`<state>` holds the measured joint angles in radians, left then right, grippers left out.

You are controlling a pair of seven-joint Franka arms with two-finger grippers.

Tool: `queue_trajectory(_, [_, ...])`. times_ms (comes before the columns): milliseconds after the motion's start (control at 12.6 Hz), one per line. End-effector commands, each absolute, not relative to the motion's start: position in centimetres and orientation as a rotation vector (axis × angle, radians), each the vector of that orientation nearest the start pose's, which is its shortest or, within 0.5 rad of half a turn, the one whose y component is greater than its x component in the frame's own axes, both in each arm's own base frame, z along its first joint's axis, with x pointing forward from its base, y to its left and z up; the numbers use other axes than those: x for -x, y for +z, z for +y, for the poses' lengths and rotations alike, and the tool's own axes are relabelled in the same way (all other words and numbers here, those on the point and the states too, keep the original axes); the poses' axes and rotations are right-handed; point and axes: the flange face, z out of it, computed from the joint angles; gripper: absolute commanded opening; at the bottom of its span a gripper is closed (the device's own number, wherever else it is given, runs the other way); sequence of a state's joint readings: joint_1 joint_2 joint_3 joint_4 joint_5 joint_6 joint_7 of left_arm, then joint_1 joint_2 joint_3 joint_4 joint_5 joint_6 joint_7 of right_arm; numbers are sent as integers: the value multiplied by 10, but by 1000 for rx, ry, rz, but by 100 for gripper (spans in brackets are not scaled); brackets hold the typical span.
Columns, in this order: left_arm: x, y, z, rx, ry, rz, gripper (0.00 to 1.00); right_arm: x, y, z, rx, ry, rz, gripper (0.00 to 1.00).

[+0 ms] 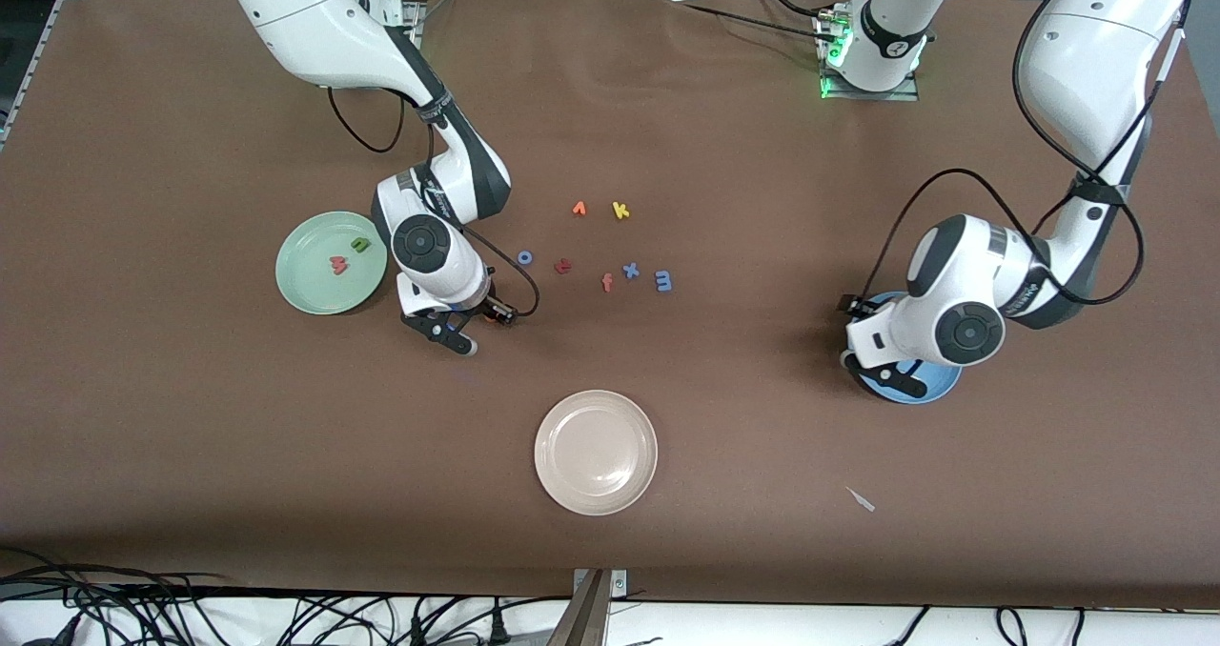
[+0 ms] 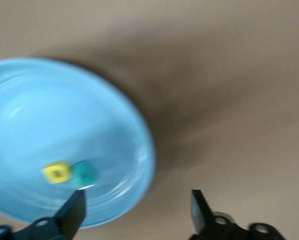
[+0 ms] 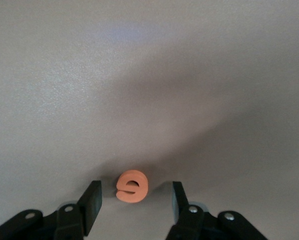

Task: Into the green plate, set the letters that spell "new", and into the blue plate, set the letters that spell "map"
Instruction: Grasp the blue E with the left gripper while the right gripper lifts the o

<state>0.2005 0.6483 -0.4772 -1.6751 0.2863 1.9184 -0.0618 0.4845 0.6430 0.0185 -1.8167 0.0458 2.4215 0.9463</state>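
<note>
Right hand is low on the tabletop beside the green plate, fingers apart around the orange e, squeeze and lift due next, while the left hand hangs spread over the blue plate, yellow a and teal p inside.

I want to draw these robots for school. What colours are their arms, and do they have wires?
Both arms have smooth, rounded white shells with dark grey joints and round black caps near the wrists. Thin black cables loop along the outside of each. The right arm's end effector and the left arm's end effector are black, each with two short fingers. A green light glows at one white base.
</note>
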Motion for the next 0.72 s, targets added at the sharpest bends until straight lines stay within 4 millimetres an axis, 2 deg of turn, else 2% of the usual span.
queue_trajectory(0, [-614, 250, -191, 3122, 434, 256, 100, -567, 175, 316, 3028, 93, 769, 52])
queue_trajectory(79, [-607, 251, -210, 3138, 420, 183, 100, -567, 175, 316, 3028, 93, 769, 38])
queue_trajectory(238, [-590, 246, -250, 3173, 357, 45, 100, -567, 176, 315, 3029, 95, 771, 22])
queue_trajectory(397, [-568, 241, -302, 3177, 304, -141, 100, -571, 187, 314, 3026, 83, 759, 19])
queue_trajectory(477, [-560, 237, -324, 3166, 302, -197, 100, -574, 202, 309, 3032, 83, 750, 19])
queue_trajectory(636, [-546, 229, -352, 3179, 283, -290, 100, -579, 234, 286, 3088, 149, 734, 19])
